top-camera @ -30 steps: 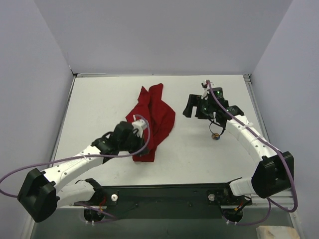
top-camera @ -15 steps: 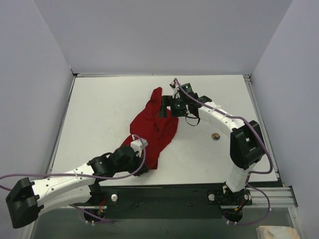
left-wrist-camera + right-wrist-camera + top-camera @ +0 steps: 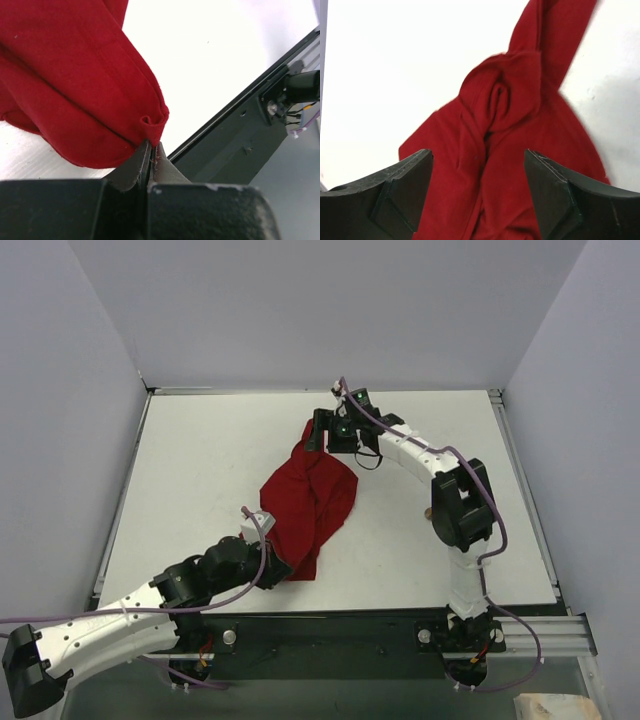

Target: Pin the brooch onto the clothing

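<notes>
One fold of the clothing (image 3: 75, 75) sits pinched in the left hand (image 3: 151, 148).

Pulled left gripper (image 3: 278, 565) back toward the near edge, clamped on the shirt (image 3: 305, 495) hem. Dragged that end of the cloth along; bundle now lower on the surface (image 3: 200, 460) and fuller through the middle. Swung right gripper (image 3: 320, 430) from the right side across to the shirt's far tip, jaws apart over it. Brought right elbow lower and in over the table.
</notes>
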Robot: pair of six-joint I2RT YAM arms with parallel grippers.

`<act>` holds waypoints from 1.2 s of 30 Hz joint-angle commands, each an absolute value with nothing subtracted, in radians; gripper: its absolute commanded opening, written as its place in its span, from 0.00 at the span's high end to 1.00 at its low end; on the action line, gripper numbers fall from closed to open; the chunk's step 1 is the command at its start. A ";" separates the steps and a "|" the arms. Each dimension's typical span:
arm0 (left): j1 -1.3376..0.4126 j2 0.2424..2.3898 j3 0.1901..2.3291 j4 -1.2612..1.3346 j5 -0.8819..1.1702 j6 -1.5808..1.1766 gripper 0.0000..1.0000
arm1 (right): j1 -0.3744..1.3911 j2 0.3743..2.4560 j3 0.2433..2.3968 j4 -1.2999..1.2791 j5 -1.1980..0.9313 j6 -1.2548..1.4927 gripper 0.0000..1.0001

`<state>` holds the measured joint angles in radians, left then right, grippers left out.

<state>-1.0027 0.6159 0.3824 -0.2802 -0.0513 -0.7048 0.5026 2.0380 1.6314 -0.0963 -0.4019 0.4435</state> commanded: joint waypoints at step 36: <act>-0.727 0.903 1.009 -0.256 -0.085 -0.335 1.00 | 0.354 1.876 1.919 -0.063 -0.374 0.393 1.00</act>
